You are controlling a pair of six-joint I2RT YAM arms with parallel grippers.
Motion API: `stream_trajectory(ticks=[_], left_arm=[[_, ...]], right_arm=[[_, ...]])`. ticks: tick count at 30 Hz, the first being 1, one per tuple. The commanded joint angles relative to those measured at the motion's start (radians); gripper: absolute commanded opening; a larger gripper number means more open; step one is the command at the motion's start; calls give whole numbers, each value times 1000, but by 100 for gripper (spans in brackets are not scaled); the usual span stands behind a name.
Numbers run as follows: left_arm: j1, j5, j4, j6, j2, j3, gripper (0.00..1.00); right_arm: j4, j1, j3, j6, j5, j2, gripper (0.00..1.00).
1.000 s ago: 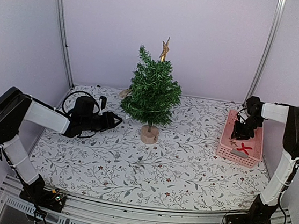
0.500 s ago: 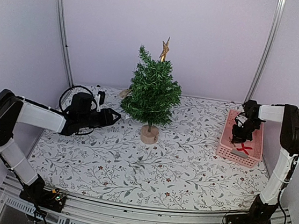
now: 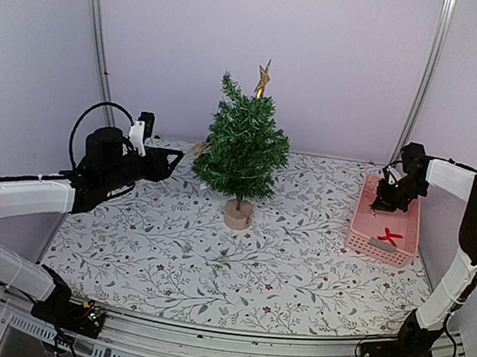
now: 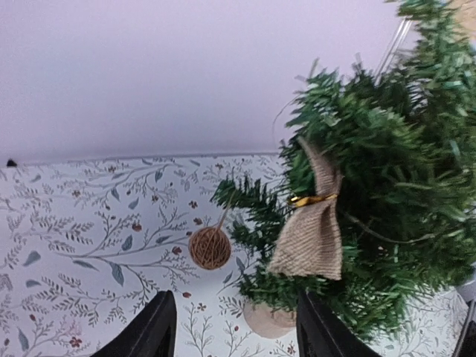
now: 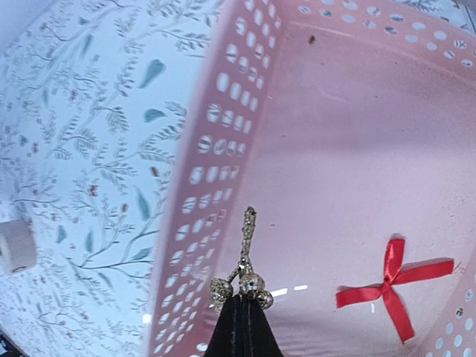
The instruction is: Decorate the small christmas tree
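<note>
The small christmas tree (image 3: 242,149) stands mid-table on a wood disc base (image 3: 238,215), with a gold star (image 3: 263,79) on top. In the left wrist view a burlap bow (image 4: 311,227) and a twine ball (image 4: 210,248) hang on its branches (image 4: 387,186). My left gripper (image 3: 169,162) is open and empty, raised just left of the tree; its fingers (image 4: 158,335) frame the base. My right gripper (image 3: 382,200) is shut on a glittery silver berry sprig (image 5: 247,269), held above the pink basket (image 5: 223,178). A red ribbon bow (image 5: 394,286) lies in the basket.
The pink basket (image 3: 361,236) sits at the right edge of the floral table cover (image 3: 237,265), with a grey item (image 3: 382,245) beside the red bow (image 3: 390,236). White walls and metal posts (image 3: 99,42) close the back and sides.
My left arm has risen off the table and its gripper now points at the tree from higher up. My right gripper has lifted a little over the basket's far end.
</note>
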Motion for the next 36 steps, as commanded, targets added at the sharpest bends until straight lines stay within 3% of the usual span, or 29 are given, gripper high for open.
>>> stream_trajectory(ticks=[1, 7, 16, 21, 31, 36], left_arm=[[-101, -83, 10, 284, -106, -6, 56], [-332, -169, -17, 584, -132, 36, 56], [-601, -253, -30, 874, 95, 221, 53], [-658, -217, 24, 945, 230, 302, 47], [-681, -33, 52, 973, 412, 425, 39], [-683, -53, 48, 969, 488, 486, 36]], right_arm=[[24, -1, 28, 142, -213, -129, 0], [73, 84, 17, 296, -419, -223, 0], [262, 277, -113, 608, -572, -304, 0], [370, 331, -238, 848, -615, -363, 0], [406, 416, -353, 1220, -595, -457, 0], [426, 465, -352, 1324, -573, -471, 0]])
